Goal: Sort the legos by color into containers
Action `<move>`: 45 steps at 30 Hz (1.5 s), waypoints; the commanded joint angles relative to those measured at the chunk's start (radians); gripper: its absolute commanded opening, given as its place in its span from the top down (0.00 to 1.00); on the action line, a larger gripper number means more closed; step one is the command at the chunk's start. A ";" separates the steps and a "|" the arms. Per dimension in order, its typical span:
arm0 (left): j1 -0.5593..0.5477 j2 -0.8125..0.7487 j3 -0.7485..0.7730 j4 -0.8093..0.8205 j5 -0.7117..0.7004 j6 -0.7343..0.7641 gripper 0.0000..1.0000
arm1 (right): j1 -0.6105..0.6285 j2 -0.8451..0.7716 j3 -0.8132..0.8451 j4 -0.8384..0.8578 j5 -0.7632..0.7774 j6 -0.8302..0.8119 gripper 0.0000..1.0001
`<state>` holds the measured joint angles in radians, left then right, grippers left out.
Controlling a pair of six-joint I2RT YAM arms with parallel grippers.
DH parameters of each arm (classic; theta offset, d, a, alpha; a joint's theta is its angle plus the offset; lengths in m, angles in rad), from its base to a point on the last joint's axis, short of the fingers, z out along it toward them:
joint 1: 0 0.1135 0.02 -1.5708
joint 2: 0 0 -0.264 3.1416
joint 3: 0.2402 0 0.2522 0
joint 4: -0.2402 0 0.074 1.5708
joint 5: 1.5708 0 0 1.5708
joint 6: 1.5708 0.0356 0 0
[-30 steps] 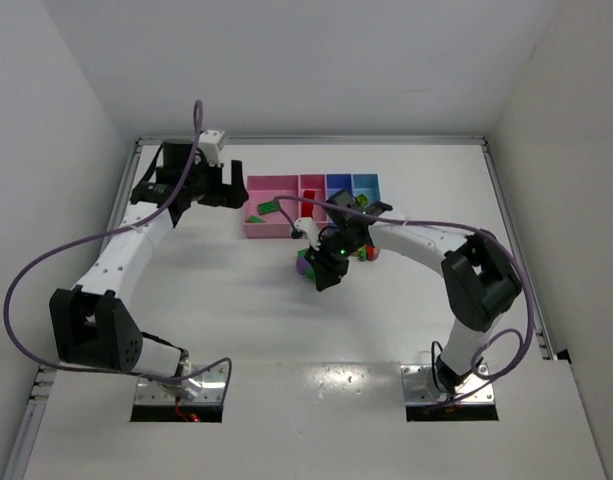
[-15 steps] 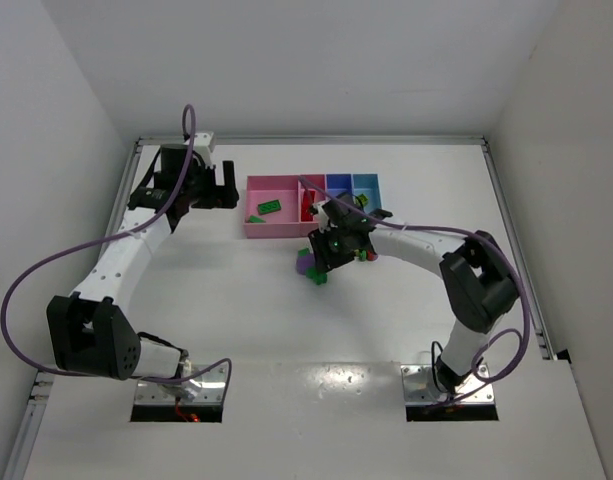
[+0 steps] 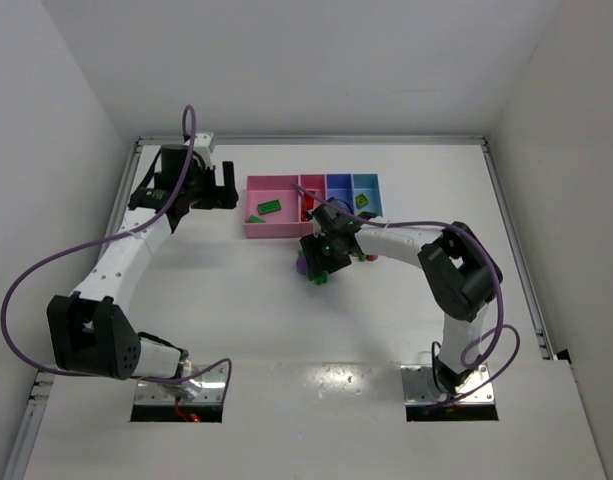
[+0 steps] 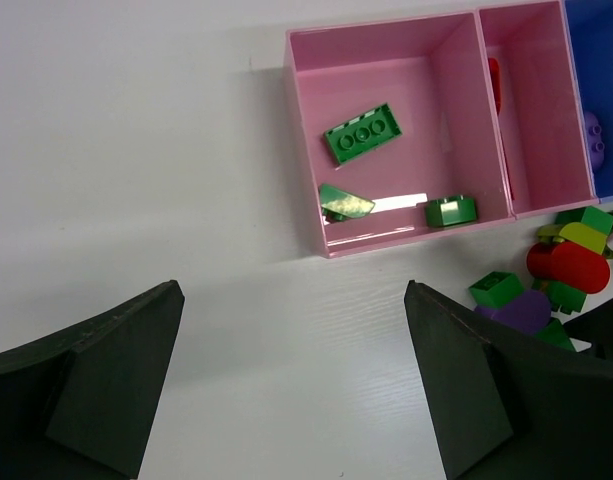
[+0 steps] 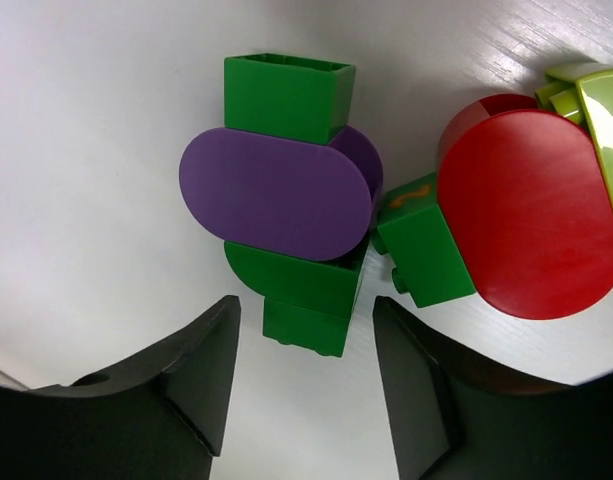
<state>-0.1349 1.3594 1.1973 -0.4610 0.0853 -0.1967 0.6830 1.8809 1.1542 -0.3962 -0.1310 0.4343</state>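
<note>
A green-purple-green lego stack (image 5: pixel 286 190), a smooth purple oval plate clipped across two square green blocks, lies on its side on the white table (image 3: pixel 226 300), just off the near right corner of the wide pink bin (image 4: pixel 306 150). Touching the stack on the side away from that bin is a small green block (image 5: pixel 421 250) with an orange mark. Against it sit a glossy red rounded piece (image 5: pixel 531 210) and a yellow-green piece (image 5: pixel 601 110). The whole loose heap lies outside the bins.

The right gripper (image 5: pixel 306 370) hangs directly over the stack with its two black fingers (image 5: pixel 176 390) spread. The stack's lower green end lies between the tips with white table showing on both sides, and nothing is pinched.

Inside the wide pink bin lie three green pieces: a studded brick (image 4: pixel 362 133) near the middle, and a sloped piece (image 4: pixel 345 201) and a small block (image 4: pixel 451 210) against the near wall. The narrow pink bin (image 4: pixel 536 120) joined to its right side holds a red piece (image 4: pixel 494 85). Next along, the blue-violet bin (image 4: pixel 608 50) shows a purple piece (image 4: pixel 591 125). The light blue bin (image 3: pixel 365 185), farthest from the wide pink bin, holds a yellow and green item (image 3: pixel 362 201) too small to make out.

The left gripper (image 4: pixel 291 380) hovers just beyond the wide pink bin's left wall, jaws fully spread and empty over bare table
</note>
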 commanded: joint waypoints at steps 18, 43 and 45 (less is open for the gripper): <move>0.004 0.010 -0.027 0.024 0.024 0.020 0.00 | 0.013 -0.003 -0.122 0.109 0.099 -0.037 0.73; -0.026 0.190 -0.059 -0.059 0.992 0.112 0.09 | 0.067 -0.562 -0.370 0.419 0.024 -0.578 1.00; -0.026 0.211 -0.041 -0.059 1.018 0.100 0.09 | 0.067 -0.549 -0.358 0.419 0.024 -0.579 1.00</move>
<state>-0.1501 1.5581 1.0966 -0.5392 0.9989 -0.0845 0.7372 1.3220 0.7475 -0.0517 -0.1081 -0.1059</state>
